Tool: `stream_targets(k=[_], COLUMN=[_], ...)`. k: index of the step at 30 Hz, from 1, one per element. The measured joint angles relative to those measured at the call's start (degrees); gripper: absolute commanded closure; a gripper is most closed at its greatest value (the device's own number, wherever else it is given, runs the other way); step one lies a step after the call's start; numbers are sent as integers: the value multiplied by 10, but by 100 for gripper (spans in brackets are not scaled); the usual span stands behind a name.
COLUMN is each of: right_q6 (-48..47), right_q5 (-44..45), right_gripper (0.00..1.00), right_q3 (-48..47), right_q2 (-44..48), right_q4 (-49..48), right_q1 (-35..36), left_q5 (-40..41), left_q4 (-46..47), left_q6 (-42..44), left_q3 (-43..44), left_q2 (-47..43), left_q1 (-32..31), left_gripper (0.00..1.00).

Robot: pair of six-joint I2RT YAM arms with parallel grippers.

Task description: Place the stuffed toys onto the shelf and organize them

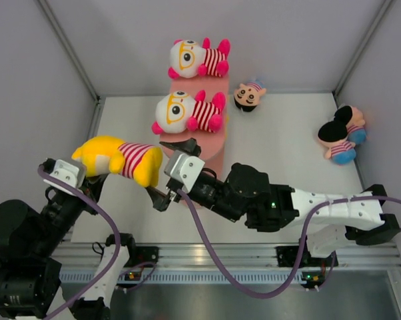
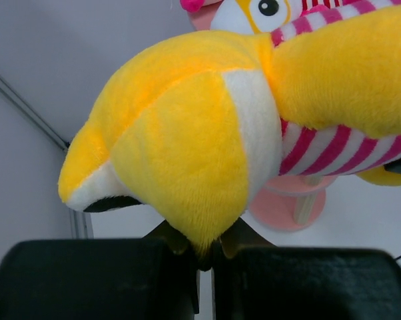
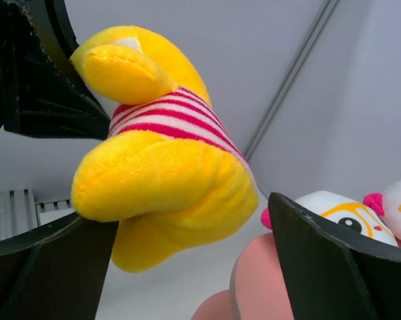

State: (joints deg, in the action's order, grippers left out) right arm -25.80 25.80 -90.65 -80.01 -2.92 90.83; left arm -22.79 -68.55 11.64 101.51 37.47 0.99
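**Bear hanging by a thin pinch, mid-air beside the shelf**

The yellow bear is hanging above the table's near-left part, just beside the shelf, stretched out between the two arms. The left gripper is pressing its fingers almost together on a small tuft at the bear's head. The right gripper is standing with its fingers spread wide before both legs, not clamping them.

Risks: the tuft is likely too shallow a hold, so the bear could be slipping out before the right fingers close. A swing toward the shelf could be knocking the nearer white-faced doll off its tier.

The bear is looking soft and bulky, in a red-white striped shirt, sagging under its own weight. A second white-faced doll is lying farther back; which tier is hard to tell from above. The black-haired dolls are waiting on the table.
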Motion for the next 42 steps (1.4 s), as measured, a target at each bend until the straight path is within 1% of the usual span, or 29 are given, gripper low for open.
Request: stream_targets(k=[2,3,4,5,6,7,9,10,11,12,13,14,17,19,22,25,28,32,35,39,42], right_q6=[-2,-2,-4,1,4,13,31,40,49,62,72,88,137,171,227,278,337,419,476,541,572], right_q5=[7,7,7,7,5,4,-1,-4,-5,-8,-11,-17,-43,-66,-97,-129,-169,-223,-265,-299,-306], right_gripper=[27,50,64,87,99,100,100,100,100,100,100,100,100,100,100,100,100,100,100,100,100], right_q3=[-18,-24,-26,-27,-27,-27,-27,-27,-27,-28,-28,-28,-32,-40,-42,-17,37,134,221,330,363], right_q2=[-15,-22,-26,-29,-30,-30,-26,-21,-17,-9,-2,7,44,70,118,174,232,295,336,403,436], right_q4=[-2,-3,-4,-4,-4,-4,-3,4,11,26,38,55,125,180,255,306,351,395,410,439,468], right_q1=[0,0,1,2,2,2,2,2,2,2,2,2,0,-9,-23,-34,-50,-90,-138,-214,-260], left_q5=[-12,-19,-25,-32,-37,-43,-51,-55,-57,-59,-61,-63,-63,-59,-48,-45,-44,-44,-44,-37,-24], left_q4=[0,0,0,0,0,0,0,0,0,0,0,1,3,5,5,5,5,9,12,14,14], left_q6=[0,0,0,2,3,5,9,13,20,20,23,24,34,39,46,49,50,51,50,50,50], left_q3=[0,0,0,0,0,0,-3,-5,-7,-8,-9,-9,-11,-12,-15,-20,-23,-31,-48,-94,-131], left_q2=[0,-1,-2,-3,-5,-7,-12,-16,-20,-24,-28,-32,-43,-46,-47,-47,-47,-47,-47,-47,-47], left_q1=[0,0,0,1,1,2,2,2,2,2,2,2,2,2,2,2,2,2,2,2,2], left_gripper=[100,100,100,100,100,96,72,45,36,31,22,19,12,9,9,8,8,8,8,9,8])
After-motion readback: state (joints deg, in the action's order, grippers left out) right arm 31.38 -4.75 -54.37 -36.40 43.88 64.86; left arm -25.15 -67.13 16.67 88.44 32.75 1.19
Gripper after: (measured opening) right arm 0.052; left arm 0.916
